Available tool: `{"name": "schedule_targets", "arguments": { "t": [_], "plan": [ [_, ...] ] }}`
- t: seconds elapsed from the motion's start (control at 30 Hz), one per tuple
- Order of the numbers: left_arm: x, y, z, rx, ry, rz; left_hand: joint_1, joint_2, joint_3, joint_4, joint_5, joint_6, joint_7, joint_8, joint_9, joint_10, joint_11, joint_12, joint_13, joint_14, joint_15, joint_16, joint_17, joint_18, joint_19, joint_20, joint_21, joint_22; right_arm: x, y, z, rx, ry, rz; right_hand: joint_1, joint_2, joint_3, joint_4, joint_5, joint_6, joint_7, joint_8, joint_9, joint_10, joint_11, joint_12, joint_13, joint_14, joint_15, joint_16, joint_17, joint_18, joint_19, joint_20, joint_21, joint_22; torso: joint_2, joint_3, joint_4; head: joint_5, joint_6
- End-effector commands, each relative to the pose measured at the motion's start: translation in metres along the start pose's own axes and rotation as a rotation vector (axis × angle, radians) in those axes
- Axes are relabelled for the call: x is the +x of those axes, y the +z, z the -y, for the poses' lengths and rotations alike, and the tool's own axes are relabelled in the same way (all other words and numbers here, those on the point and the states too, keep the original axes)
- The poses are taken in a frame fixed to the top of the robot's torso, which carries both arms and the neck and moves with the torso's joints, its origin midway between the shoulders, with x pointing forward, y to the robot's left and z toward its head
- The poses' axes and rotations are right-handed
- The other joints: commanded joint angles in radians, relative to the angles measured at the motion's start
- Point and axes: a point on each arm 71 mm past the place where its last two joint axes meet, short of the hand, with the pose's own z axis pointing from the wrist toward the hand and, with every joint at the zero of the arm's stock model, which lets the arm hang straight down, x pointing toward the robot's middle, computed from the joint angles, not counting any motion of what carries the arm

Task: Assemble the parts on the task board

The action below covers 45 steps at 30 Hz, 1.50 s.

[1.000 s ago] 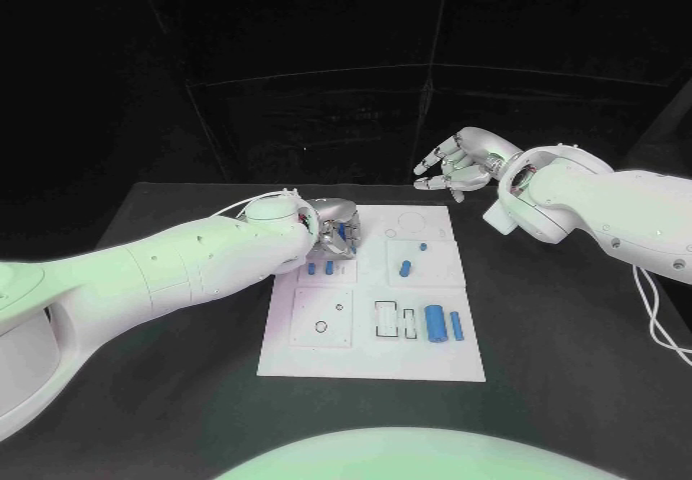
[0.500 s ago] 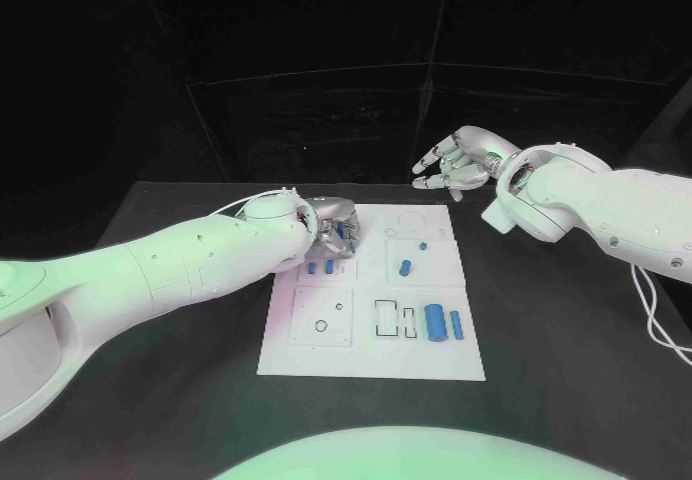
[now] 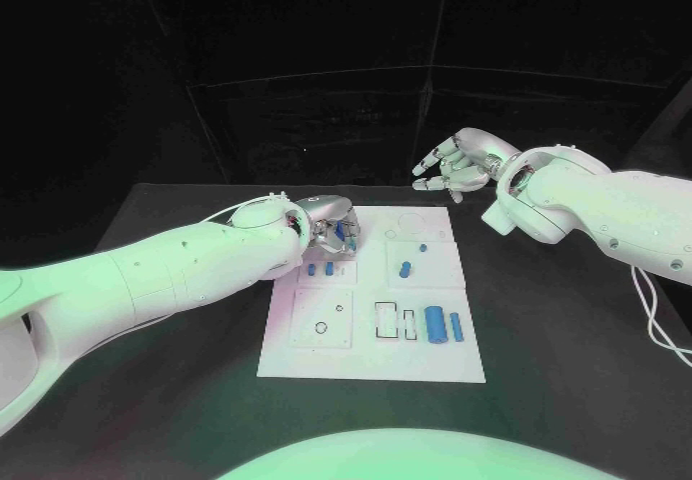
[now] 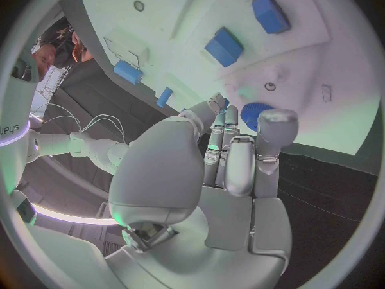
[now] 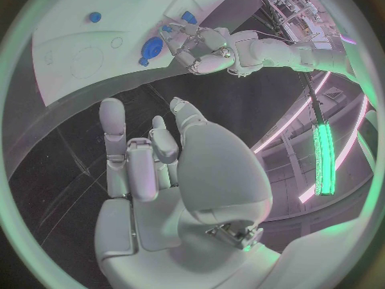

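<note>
The white task board lies in the middle of the black table. My left hand hovers over the board's far left corner and pinches a small blue part in its fingertips. The left wrist view shows that part at the tips of the left hand, just above the board. My right hand is raised beyond the board's far right corner, fingers spread and holding nothing. From the right wrist, the right hand looks onto the left hand and its blue part.
More blue parts lie on the board: two small blocks near the left hand, one piece and a tiny one in the middle, two cylinders at the right. Bare black table surrounds the board.
The left hand's fingers have shifted and the blue part now shows plainly between them. The right hand has stayed where it was.
</note>
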Motion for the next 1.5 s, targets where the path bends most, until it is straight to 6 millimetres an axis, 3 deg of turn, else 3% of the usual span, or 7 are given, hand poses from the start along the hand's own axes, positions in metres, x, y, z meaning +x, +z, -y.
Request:
{"name": "schedule_targets", "arguments": {
  "t": [0.03, 0.6, 0.77, 1.5],
  "plan": [
    [-0.007, -0.004, 0.002, 0.029, -0.047, 0.059, -0.009, 0.001, 0.007, -0.002, -0.002, 0.008, 0.002, -0.005, 0.000, 0.008, -0.001, -0.007, -0.001, 0.016, -0.007, 0.005, -0.002, -0.008, 0.006, 0.002, 0.005, 0.001, -0.001, 0.000, -0.001, -0.011, -0.003, -0.001, 0.005, 0.005, 0.003, 0.003, 0.004, -0.005, -0.001, 0.007, -0.002, -0.008, 0.002, -0.003, -0.001, 0.044, -0.005, -0.004, 0.000, 0.006, -0.002, 0.001, -0.005, -0.001, -0.001, 0.0013, 0.0009, 0.001, 0.001],
    [-0.012, -0.034, -0.040, -0.068, -0.085, 0.012, -0.020, -0.010, 0.014, -0.005, -0.002, 0.008, 0.004, -0.013, -0.002, 0.011, 0.001, -0.020, -0.002, 0.015, -0.006, 0.001, -0.011, -0.010, 0.008, 0.002, 0.010, 0.008, -0.003, 0.000, 0.001, -0.004, -0.004, 0.003, 0.005, 0.005, 0.004, 0.003, 0.005, -0.005, -0.001, 0.007, -0.001, -0.007, 0.002, -0.002, 0.000, 0.044, -0.005, -0.004, -0.001, 0.006, -0.003, 0.001, -0.006, -0.002, 0.000, 0.0003, 0.0006, 0.008, 0.002],
    [-0.011, -0.035, -0.043, -0.080, -0.086, 0.001, -0.023, -0.012, 0.015, -0.005, -0.002, 0.008, 0.005, -0.014, -0.003, 0.012, 0.001, -0.022, -0.002, 0.015, -0.006, 0.001, -0.012, -0.010, 0.008, 0.002, 0.010, 0.009, -0.003, 0.000, 0.001, -0.004, -0.004, 0.002, 0.005, 0.005, 0.004, 0.003, 0.005, -0.005, -0.001, 0.007, -0.001, -0.007, 0.002, -0.002, 0.000, 0.044, -0.005, -0.004, -0.001, 0.006, -0.003, 0.001, -0.006, -0.002, 0.001, 0.0011, -0.0022, 0.011, 0.003],
    [-0.004, -0.031, -0.048, -0.134, -0.088, -0.049, -0.030, -0.016, 0.019, -0.005, -0.002, 0.005, 0.007, -0.021, -0.005, 0.011, 0.003, -0.032, -0.002, 0.013, -0.004, -0.002, -0.021, -0.010, 0.007, 0.003, 0.008, 0.008, -0.003, -0.001, 0.002, -0.003, -0.004, 0.003, 0.005, 0.005, 0.004, 0.003, 0.005, -0.005, -0.001, 0.007, -0.001, -0.007, 0.002, -0.002, 0.000, 0.044, -0.005, -0.004, -0.001, 0.006, -0.003, 0.001, -0.006, -0.002, 0.001, 0.0006, -0.0018, 0.010, -0.003]
  ]
}}
